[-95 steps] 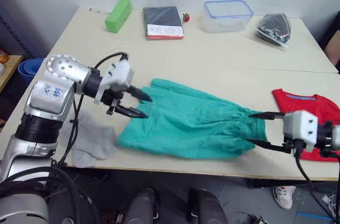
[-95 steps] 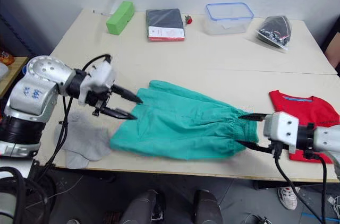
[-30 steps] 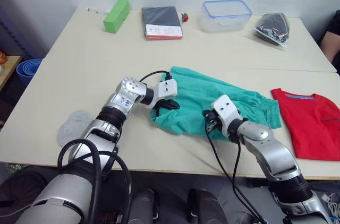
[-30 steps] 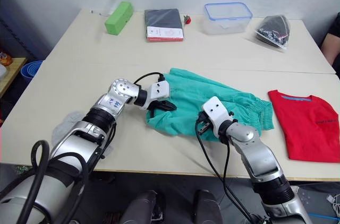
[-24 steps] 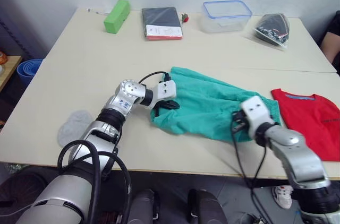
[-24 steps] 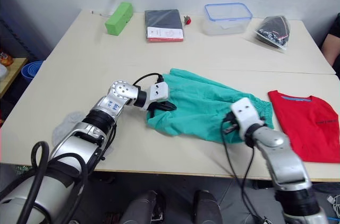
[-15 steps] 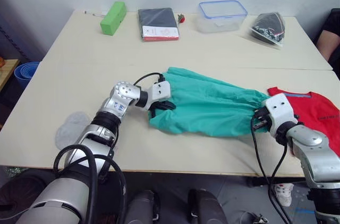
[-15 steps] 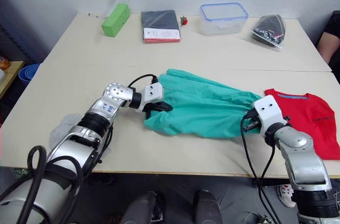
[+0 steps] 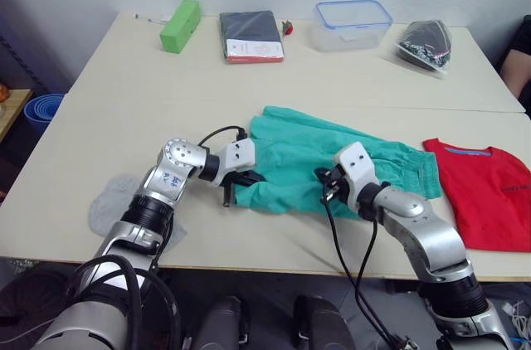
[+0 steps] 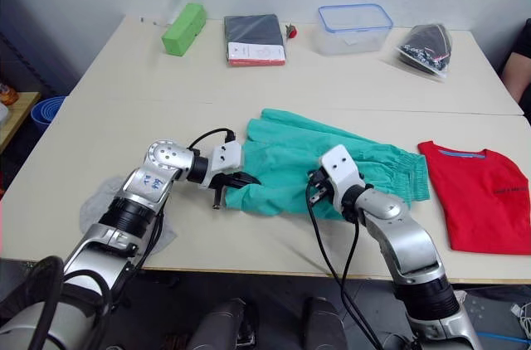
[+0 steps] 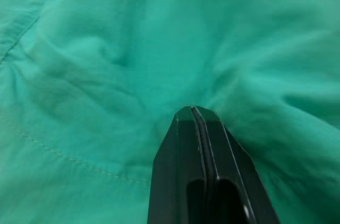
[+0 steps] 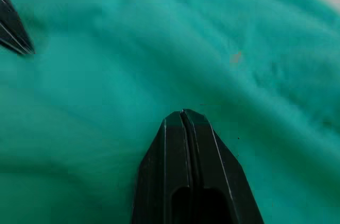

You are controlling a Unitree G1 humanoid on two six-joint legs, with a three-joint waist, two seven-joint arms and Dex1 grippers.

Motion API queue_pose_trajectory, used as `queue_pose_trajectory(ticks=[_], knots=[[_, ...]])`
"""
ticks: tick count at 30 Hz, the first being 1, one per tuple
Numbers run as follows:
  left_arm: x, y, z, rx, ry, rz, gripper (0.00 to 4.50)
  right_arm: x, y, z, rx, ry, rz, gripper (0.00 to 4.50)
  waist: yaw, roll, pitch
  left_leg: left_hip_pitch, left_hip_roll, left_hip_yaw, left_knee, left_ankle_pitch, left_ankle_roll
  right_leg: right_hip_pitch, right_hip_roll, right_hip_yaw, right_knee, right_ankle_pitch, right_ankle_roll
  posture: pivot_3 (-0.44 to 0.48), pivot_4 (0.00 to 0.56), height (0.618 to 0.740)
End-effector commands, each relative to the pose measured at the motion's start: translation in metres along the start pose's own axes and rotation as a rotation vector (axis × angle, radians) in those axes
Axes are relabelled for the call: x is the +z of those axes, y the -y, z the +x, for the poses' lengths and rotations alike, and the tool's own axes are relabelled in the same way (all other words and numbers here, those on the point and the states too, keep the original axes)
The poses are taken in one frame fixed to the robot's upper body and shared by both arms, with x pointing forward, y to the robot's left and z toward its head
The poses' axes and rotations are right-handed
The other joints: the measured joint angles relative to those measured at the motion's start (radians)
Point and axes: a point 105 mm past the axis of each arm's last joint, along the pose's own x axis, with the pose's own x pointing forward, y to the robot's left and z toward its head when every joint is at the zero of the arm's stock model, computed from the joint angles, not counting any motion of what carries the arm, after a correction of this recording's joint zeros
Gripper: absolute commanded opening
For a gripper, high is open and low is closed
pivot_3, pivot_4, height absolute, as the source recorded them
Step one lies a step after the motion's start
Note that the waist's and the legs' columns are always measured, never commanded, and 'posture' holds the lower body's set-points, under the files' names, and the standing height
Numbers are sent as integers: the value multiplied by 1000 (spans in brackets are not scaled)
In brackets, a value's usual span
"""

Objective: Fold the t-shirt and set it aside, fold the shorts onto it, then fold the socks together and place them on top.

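the wide pale beige surface (image 9: 124,118) fills most of the frame. at its centre lies the largest task thing, the teal-green fabric shorts with a gathered elastic waist (image 9: 332,163), bunched and partly doubled over, the waist end toward the right. at the right edge of the frame lies the bright red short-sleeved cotton t-shirt (image 9: 485,192), flat and touching the shorts. at the lower left, near the surface's front edge, lie the light grey knit socks (image 9: 112,201), partly behind the left arm.

the left tool (image 9: 243,178) sits at the shorts' left end; in its wrist view its black fingers (image 11: 204,171) are pressed together against green cloth, though whether any cloth is pinched between them cannot be told. the right tool (image 9: 329,187) is at the lower middle of the shorts, its fingers (image 12: 186,165) likewise closed over the fabric, grip unclear.

the shorts look light, limp and prone to sagging and bunching, so they should fold easily but won't hold a shape. the best hold is likely a thicker edge, the elastic waist or a leg hem, pinched at two well-spread points.

along the top of the frame stand a green foam block (image 9: 183,24), a dark notebook (image 9: 251,35), a clear lidded plastic box (image 9: 355,24) and a dark bag of small parts (image 9: 426,43).
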Motion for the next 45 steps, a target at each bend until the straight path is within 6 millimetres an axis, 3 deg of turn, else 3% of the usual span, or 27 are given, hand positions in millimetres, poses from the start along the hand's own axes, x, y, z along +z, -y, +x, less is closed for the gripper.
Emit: queue_pose_trajectory(ticks=[1, 5, 9, 13, 19, 22, 25, 28, 30, 33, 38, 43, 45], knots=[[-17, 15, 4, -51, -69, -43, 0, -23, -1, -10, 30, -108, -31, 16, 0, 1, -1, 0, 0, 0, 0, 0, 0, 1, 0, 0, -1, 0, 0, 0, 150, 740], [-11, 10, -1, -26, -59, -45, 0, -35, 4, -23, 44, -164, -60, 16, 2, 0, -3, 1, 0, -3, 0, -1, -2, 1, 0, 1, -3, 0, 0, 0, 150, 740], [-3, 5, -4, -10, -42, -9, 0, -29, 38, -37, -107, -128, -90, 16, 4, 0, -3, 1, 0, -3, 0, -1, -2, 1, 0, 0, -3, 0, 0, 0, 150, 740], [0, -15, -8, 67, -40, 11, 0, -22, 69, -48, -241, -105, -93, 16, 6, 0, -3, 0, 0, -3, 0, -1, -2, 1, 0, 1, -3, 0, 0, 0, 150, 740], [5, -28, -12, 88, -28, 38, 0, -25, 93, -65, -349, -125, -106, 16, 5, 0, -3, -1, 0, -3, -1, 0, -2, 0, 0, 0, -3, 0, 0, 0, 150, 740], [25, -30, -19, 57, 64, 23, 0, 0, 91, -78, -373, 25, -39, 16, 6, 0, -3, -2, 0, -3, -1, 0, -2, 0, 0, -1, -2, 0, 0, 0, 150, 740], [56, -28, -30, -9, 207, -28, 0, 21, 75, -97, -333, 144, 62, 16, 7, 1, -2, -4, 1, -3, -1, 0, -2, -1, 1, -2, -2, 0, 0, 0, 150, 740], [90, -20, -36, -113, 335, -56, 0, 24, 57, -120, -329, 188, 184, 16, 13, 1, -1, -6, 1, -5, 0, 0, -1, -1, 2, -4, -2, 0, 0, 0, 150, 740], [104, -21, -26, -141, 374, -63, 0, 18, 49, -134, -362, 190, 276, 16, 24, 1, -1, -5, 1, -6, 0, 0, -1, 0, 2, -4, -3, 0, 0, 0, 150, 740], [96, -25, 3, -126, 317, -37, 0, 5, 46, -151, -453, 202, 419, 16, 34, 2, -2, -4, 0, -6, 0, 0, 0, 1, 2, -3, -3, 0, 0, 0, 150, 740], [57, -27, 49, -73, 146, -8, 0, -19, 41, -173, -563, 150, 528, 16, 27, 2, -2, -4, 0, -2, -1, -1, 1, -1, 2, -1, -7, 1, 1, 0, 150, 740], [32, -31, 67, -2, 40, 24, 0, -49, 38, -181, -645, 134, 711, 16, 30, 1, -2, -1, 0, 3, -14, 3, 0, -4, 2, -1, -10, 1, 1, 0, 150, 740], [32, -29, 69, -11, 50, 15, 0, -55, 33, -176, -626, 154, 798, 383, 28, 1, -2, 0, 0, 4, -14, 3, 1, -4, 2, -1, -11, 1, 1, 0, 150, 740]])
